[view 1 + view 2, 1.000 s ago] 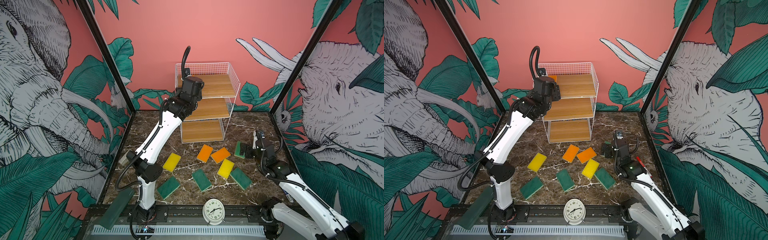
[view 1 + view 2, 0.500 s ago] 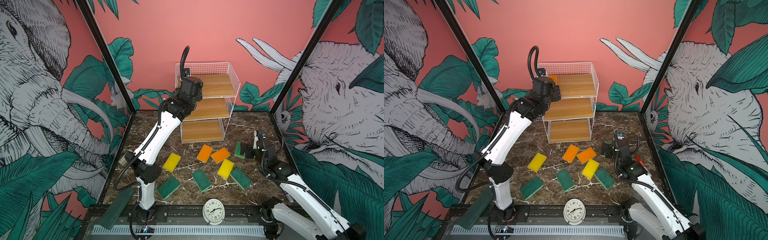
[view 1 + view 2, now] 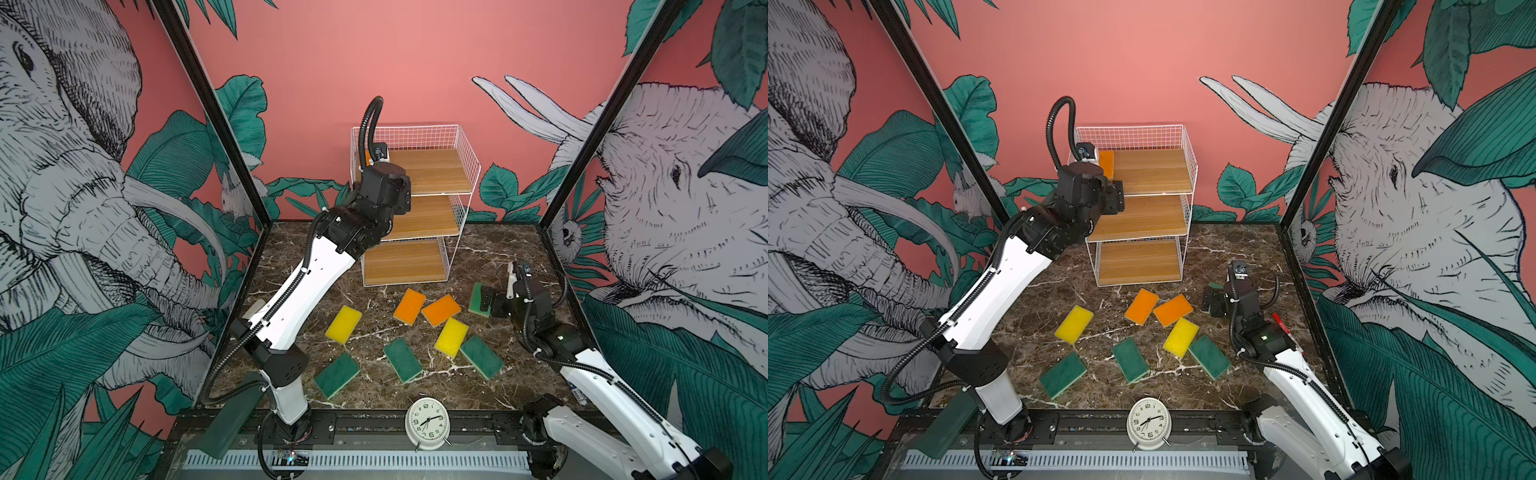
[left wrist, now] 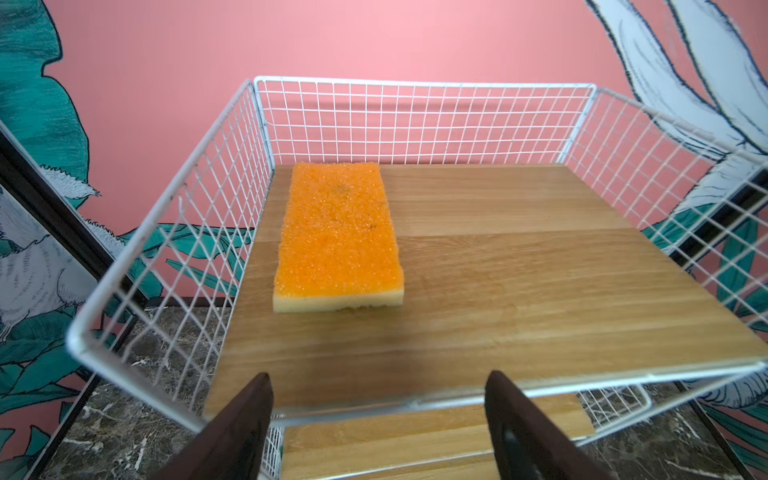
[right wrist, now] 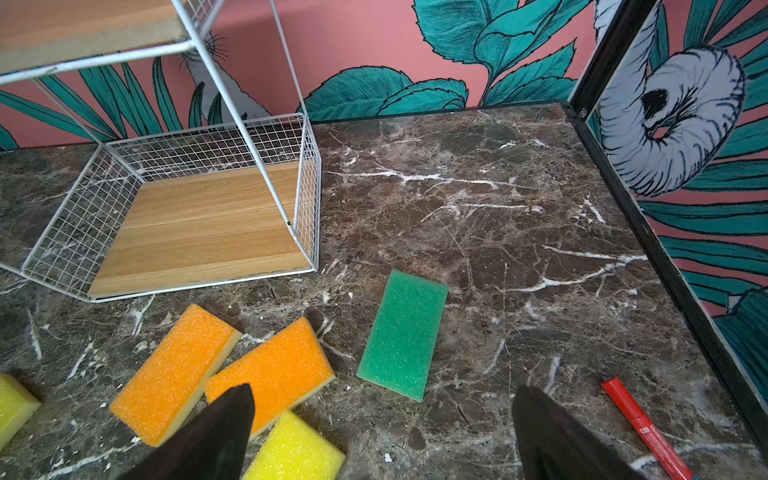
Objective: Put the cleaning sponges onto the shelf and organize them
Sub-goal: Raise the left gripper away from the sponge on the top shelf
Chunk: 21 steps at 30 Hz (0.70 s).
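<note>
"Pink walls point(image 3: 415, 62) painted with elephants and green leaves close in a brown marble tabletop point(image 3: 498, 257). What's the biggest thing on it?"

"That's the shelf point(image 3: 432, 174) at the back: white wire mesh with three stepped wooden boards."

"And the arms?"

"The left gripper point(image 4: 378, 419) hangs just in front of the top board's edge, jaws apart, nothing between them. The right gripper point(image 5: 382, 440) sits low over the marble, right of the shelf, jaws spread wide and empty too."

"Where are the sponges?"

"The shelved orange sponge point(image 4: 338, 232) lies flat on the top board, scouring side up, its long edge just beside the left mesh wall. Eight more lie on the marble in front of the shelf. The first orange sponge point(image 3: 409, 306) and second orange sponge point(image 3: 441, 309) meet at a corner, with the near yellow sponge point(image 3: 451, 337) just beside the second. The far yellow sponge point(image 3: 343, 324) lies apart, toward the left arm. The lone green sponge point(image 5: 402, 332) lies just ahead of the right gripper, not touching it. Nearest the front rail is a loose row — left green sponge point(image 3: 336, 375), middle green sponge point(image 3: 402, 359), right green sponge point(image 3: 481, 356)."

"Anything smaller?"

"A white alarm clock point(image 3: 427, 423) on the front rail — and a red marker point(image 5: 642, 428) on the marble by the right wall."
</note>
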Tool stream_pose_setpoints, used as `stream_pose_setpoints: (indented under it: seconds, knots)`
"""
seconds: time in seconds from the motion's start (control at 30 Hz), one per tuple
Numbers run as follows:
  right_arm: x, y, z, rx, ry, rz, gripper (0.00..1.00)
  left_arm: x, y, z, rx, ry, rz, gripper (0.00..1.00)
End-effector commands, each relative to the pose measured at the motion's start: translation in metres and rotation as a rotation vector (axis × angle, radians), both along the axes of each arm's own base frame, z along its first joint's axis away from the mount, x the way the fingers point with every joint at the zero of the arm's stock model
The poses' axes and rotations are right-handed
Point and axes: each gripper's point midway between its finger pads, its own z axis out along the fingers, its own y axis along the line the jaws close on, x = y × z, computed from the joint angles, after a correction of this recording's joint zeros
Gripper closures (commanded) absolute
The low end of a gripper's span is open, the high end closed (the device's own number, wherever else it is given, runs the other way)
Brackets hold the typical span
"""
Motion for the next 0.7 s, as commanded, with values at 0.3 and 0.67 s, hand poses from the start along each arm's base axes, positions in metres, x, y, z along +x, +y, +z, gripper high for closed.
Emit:
stream_pose_setpoints:
  seconds: [0.3,0.67]
  knots:
    - [-0.007,0.0,0.02,0.041,-0.02,0.002,0.01,-0.064,0.03,0.051,0.008,-0.063,-0.164,0.18]
    - [-0.006,0.011,0.019,0.089,0.029,0.028,0.01,-0.118,0.081,0.0,0.028,0.013,-0.154,0.18]
